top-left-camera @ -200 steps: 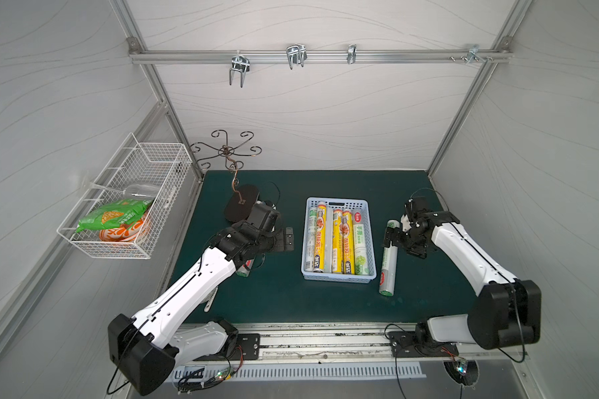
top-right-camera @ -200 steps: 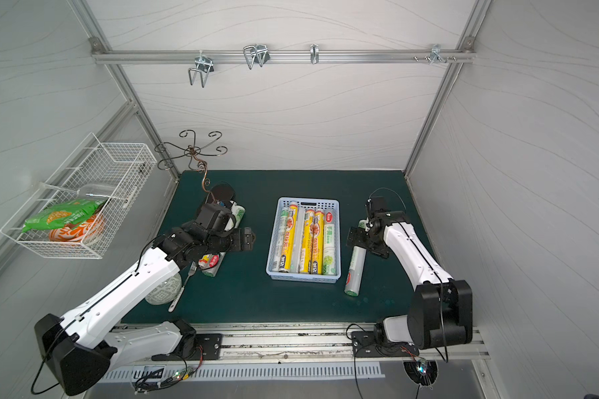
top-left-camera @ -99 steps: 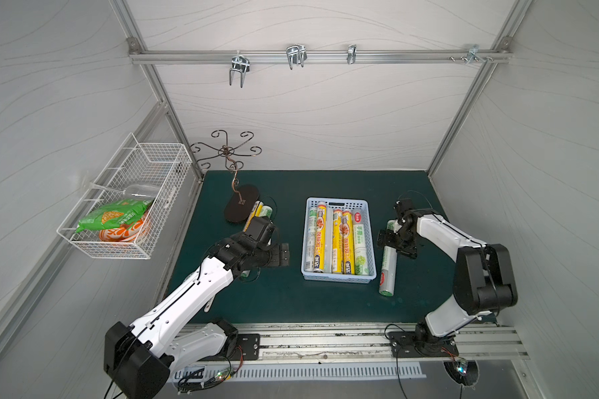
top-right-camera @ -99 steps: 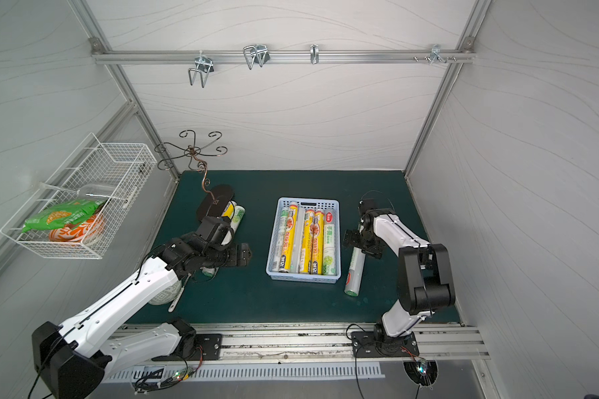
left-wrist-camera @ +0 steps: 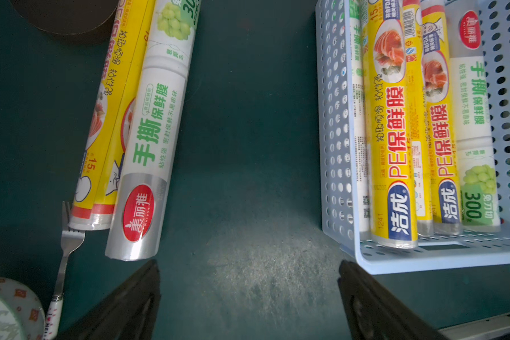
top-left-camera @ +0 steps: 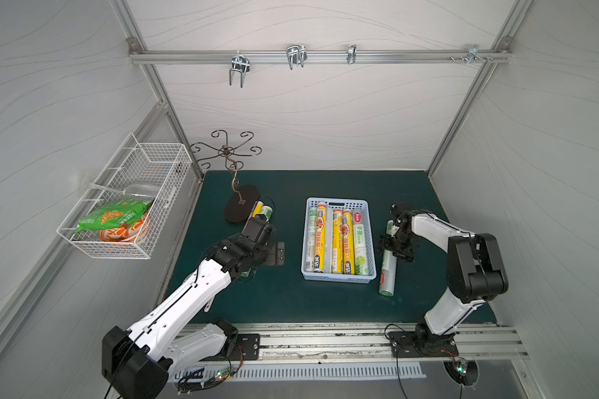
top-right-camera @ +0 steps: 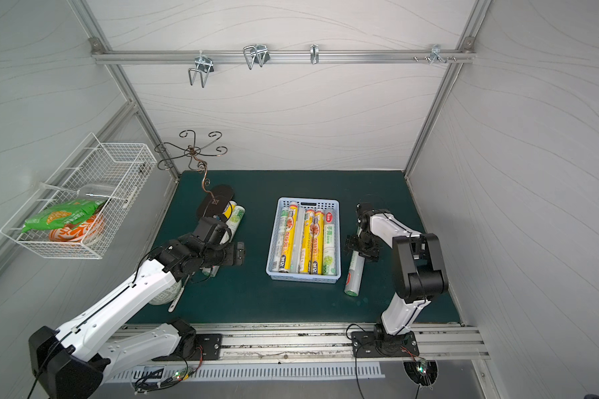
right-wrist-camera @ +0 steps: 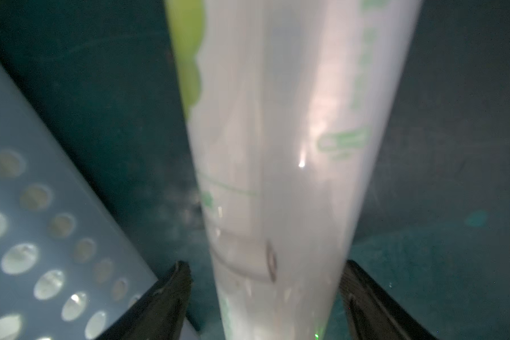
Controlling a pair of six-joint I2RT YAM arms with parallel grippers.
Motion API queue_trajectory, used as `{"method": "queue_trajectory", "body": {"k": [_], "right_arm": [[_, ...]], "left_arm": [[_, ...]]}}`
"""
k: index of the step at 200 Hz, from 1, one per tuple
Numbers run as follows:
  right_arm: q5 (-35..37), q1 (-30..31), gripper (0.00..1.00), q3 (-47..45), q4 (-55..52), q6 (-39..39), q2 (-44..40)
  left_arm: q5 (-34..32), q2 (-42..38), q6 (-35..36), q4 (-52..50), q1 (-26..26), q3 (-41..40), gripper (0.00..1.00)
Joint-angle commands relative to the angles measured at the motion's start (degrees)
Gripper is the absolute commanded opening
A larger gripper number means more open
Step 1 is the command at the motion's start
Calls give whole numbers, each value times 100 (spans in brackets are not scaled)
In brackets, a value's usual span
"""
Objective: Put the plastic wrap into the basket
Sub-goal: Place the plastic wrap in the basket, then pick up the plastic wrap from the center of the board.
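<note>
The light blue basket (top-left-camera: 338,277) (top-right-camera: 303,278) sits mid-mat with several rolls of plastic wrap (top-left-camera: 335,241) lying in it. Another white roll (top-left-camera: 387,273) (top-right-camera: 354,273) lies on the mat just right of the basket. My right gripper (top-left-camera: 395,247) (right-wrist-camera: 267,265) is down over this roll, jaws either side, with a gap still showing on one side. Three more rolls, two yellow (left-wrist-camera: 106,117) and one white (left-wrist-camera: 150,141), lie left of the basket. My left gripper (top-left-camera: 279,254) (left-wrist-camera: 249,265) hovers open over bare mat between them and the basket wall (left-wrist-camera: 336,132).
A dark-based metal hook stand (top-left-camera: 241,207) stands behind the left rolls. A fork (left-wrist-camera: 68,244) and a patterned bowl (left-wrist-camera: 3,309) lie by their near ends. A white wire basket (top-left-camera: 125,207) with food packets hangs on the left wall.
My right gripper has dropped over the white roll and its jaws have narrowed. My left arm has drawn back toward the front of the mat, still open.
</note>
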Motion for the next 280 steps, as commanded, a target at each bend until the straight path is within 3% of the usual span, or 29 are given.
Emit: {"method": "queue_trajectory", "body": {"k": [1, 34, 84, 176, 216, 280], "right_arm": [[32, -19, 77, -42, -186, -42, 85], [-102, -24, 60, -94, -109, -98, 13], [-246, -13, 43, -30, -120, -123, -66], [297, 18, 41, 1329, -1481, -330, -784], [-98, 311, 41, 2172, -2063, -393, -902], [-553, 1178, 38, 3264, -2365, -109, -319]], "left_arm": [[76, 182, 181, 116, 120, 235, 97], [81, 74, 158, 157, 208, 144, 96], [-157, -434, 68, 96, 215, -124, 96], [-292, -761, 89, 48, 213, -82, 96], [-298, -676, 131, -9, 212, -42, 96], [-310, -833, 92, 18, 217, -126, 96]]}}
